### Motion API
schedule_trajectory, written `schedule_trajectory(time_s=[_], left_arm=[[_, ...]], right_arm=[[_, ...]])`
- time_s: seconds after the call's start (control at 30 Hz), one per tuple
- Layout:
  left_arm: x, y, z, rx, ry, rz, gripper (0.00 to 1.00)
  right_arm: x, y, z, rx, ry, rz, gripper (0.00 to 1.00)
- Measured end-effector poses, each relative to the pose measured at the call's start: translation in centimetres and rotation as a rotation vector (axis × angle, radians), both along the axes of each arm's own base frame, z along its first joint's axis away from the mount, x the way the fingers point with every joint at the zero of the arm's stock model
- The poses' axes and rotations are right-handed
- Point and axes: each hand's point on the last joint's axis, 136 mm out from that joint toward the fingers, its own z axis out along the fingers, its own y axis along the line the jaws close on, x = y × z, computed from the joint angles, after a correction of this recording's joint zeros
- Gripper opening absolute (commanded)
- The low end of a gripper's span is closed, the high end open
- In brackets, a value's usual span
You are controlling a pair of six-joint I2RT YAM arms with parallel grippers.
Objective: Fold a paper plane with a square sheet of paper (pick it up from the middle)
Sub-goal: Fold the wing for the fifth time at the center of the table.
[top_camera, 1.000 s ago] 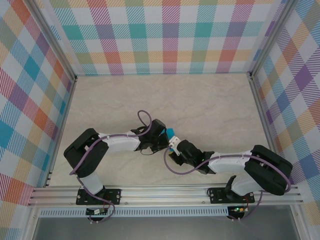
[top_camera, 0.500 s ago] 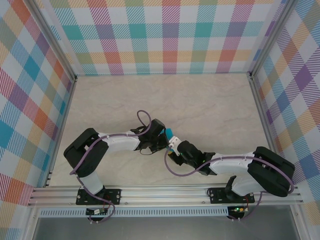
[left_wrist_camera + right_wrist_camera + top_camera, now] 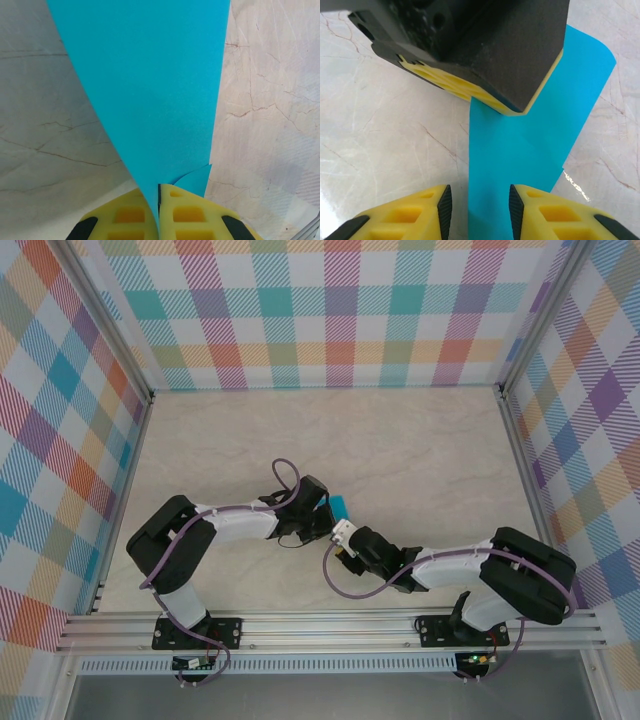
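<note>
Teal-blue paper (image 3: 150,90) is near the middle of the marbled table (image 3: 420,440), between the two wrists. One edge is clamped in the fully closed yellow fingers of the left gripper (image 3: 158,200). The right gripper (image 3: 480,207) faces it with jaws partly apart, and a strip of the sheet runs down into the gap; I cannot tell whether either pad touches it.

Teal paper (image 3: 342,506) mostly covered from above, far end cut off at left wrist view's top
</note>
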Motion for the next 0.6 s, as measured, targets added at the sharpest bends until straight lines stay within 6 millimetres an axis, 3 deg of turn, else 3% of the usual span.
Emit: schedule_trajectory(time_s=[0.27, 0.4, 0.6], left_arm=[[0.26, 0.17, 0.19, -0.006, -0.001, 0.007, 0.01], [0.28, -0.03, 0.50, -0.019, -0.005, 0.002, 0.01], [0.42, -0.31, 0.89, -0.035, -0.015, -0.001, 0.02]], right_arm=[[0.39, 0.23, -0.43, -0.032, -0.022, 0.014, 0.31], [0.45, 0.24, -0.37, -0.036, -0.030, 0.019, 0.23], [0.48, 0.29, -0.34, -0.037, -0.034, 0.022, 0.22]])
